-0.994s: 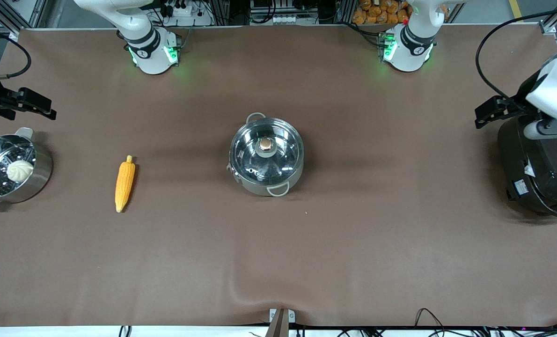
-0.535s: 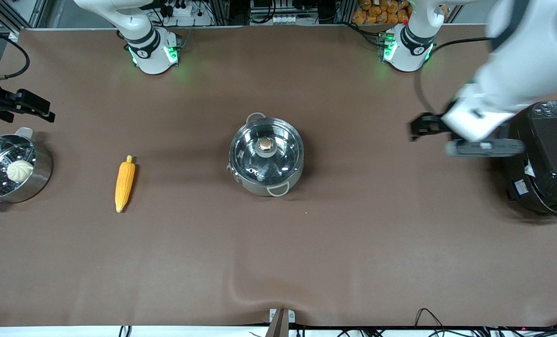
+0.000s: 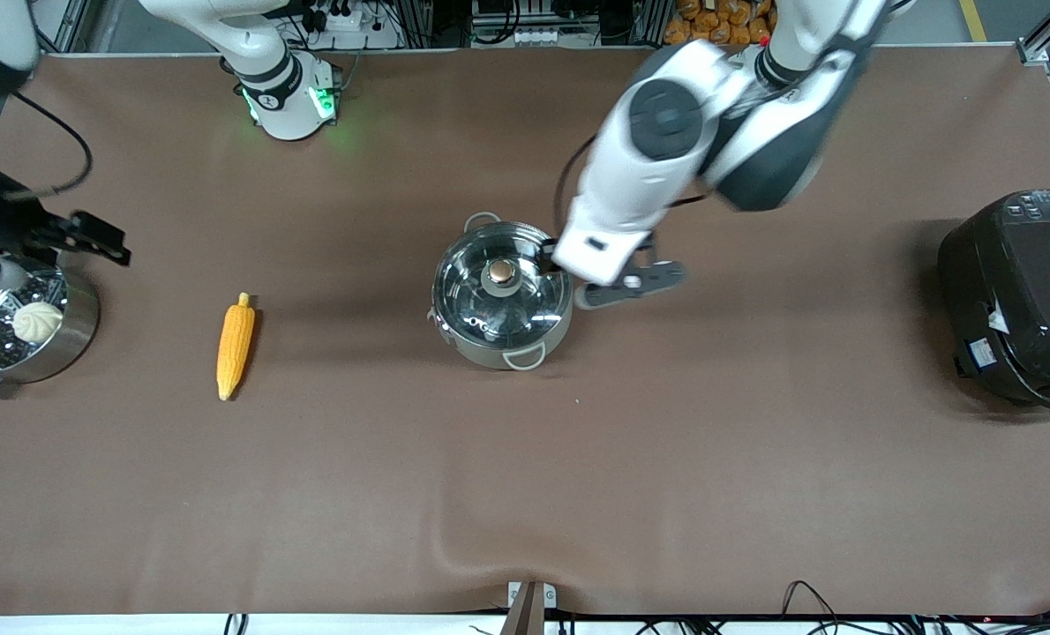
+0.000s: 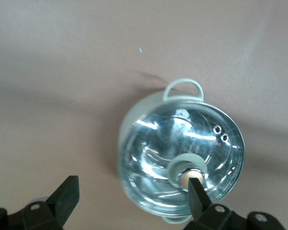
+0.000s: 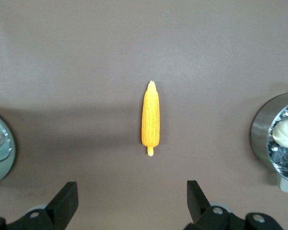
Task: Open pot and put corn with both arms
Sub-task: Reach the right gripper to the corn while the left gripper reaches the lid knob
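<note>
We saw the left gripper (image 4: 129, 196), fingers apart, over the pot (image 3: 502, 295), its lid knob (image 4: 188, 178) seemingly beside one finger (right gripper (image 5: 129, 199) spread, corn cob (image 5: 150, 118) lengthwise ahead).

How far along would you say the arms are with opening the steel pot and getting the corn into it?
Nothing looks finished. The clear glass lid sits on the round shiny steel pot, and the yellow-orange toy corn cob lies on the table toward the right arm's end. In hand: the left gripper, open, is over the lid near its coppery knob. The right gripper, open, is over the table beside the corn. Left: lift lid, load corn.
</note>
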Controlling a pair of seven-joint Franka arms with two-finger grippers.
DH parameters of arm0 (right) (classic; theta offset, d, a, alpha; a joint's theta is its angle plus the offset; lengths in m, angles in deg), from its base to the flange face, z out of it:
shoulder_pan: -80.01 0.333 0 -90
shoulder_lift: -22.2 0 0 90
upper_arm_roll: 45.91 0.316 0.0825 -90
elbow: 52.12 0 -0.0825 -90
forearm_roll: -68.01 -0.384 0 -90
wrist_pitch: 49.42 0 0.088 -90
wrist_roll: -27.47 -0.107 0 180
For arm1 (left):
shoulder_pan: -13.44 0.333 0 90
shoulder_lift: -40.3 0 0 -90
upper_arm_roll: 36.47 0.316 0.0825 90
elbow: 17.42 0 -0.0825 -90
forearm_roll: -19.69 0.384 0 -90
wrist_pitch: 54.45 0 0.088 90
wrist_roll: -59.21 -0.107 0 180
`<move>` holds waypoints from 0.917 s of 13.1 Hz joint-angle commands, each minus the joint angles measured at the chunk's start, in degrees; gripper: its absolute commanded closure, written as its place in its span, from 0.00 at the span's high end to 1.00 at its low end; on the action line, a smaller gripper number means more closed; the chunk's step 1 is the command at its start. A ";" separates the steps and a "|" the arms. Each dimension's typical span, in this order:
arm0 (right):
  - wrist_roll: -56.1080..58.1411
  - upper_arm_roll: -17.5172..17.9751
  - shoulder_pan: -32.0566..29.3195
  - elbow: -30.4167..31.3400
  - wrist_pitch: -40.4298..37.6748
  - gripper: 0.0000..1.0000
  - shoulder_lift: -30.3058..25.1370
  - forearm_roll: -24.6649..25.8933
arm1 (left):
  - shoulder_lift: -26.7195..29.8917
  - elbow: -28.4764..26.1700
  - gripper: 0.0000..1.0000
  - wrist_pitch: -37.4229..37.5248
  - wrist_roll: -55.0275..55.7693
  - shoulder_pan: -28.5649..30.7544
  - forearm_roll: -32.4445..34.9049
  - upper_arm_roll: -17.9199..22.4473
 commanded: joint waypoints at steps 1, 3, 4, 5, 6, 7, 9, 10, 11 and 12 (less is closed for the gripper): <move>0.19 0.33 -0.36 8.45 10.12 1.00 1.29 1.93 | -5.21 4.19 1.00 -1.67 7.54 -7.70 1.32 5.30; 0.28 0.33 -0.45 15.40 20.49 1.00 2.52 1.93 | -6.89 4.46 0.98 -3.08 10.45 -13.86 1.32 10.31; 0.28 0.41 -0.62 17.17 23.76 1.00 3.74 1.93 | -7.42 4.37 0.94 -3.53 10.64 -15.71 1.32 11.47; 0.80 0.33 -0.62 17.45 25.62 1.00 5.76 1.93 | -8.47 4.46 0.91 -4.05 11.95 -16.25 1.32 11.92; 1.15 0.33 -0.62 17.46 27.12 1.00 7.78 1.93 | -8.91 4.46 0.90 -5.54 13.61 -16.70 1.32 11.92; 1.16 0.41 -0.62 17.54 28.70 1.00 9.71 1.93 | -9.44 4.46 0.90 -6.94 14.15 -17.40 1.32 12.01; 1.25 0.42 -0.71 17.98 33.09 1.00 14.19 1.93 | -10.23 4.37 0.90 -7.40 14.24 -17.84 1.41 12.36; 1.59 0.42 -0.71 19.20 36.42 1.00 15.61 1.93 | -10.58 4.37 0.90 -7.40 14.16 -17.84 1.41 12.36; 2.29 0.42 -0.80 21.04 40.80 1.00 16.67 1.93 | -10.67 4.20 0.89 -7.31 14.16 -18.10 1.50 12.27; 3.17 0.42 -1.06 21.93 43.98 1.00 18.07 1.93 | -10.76 4.19 0.88 -7.40 14.16 -18.28 1.50 12.27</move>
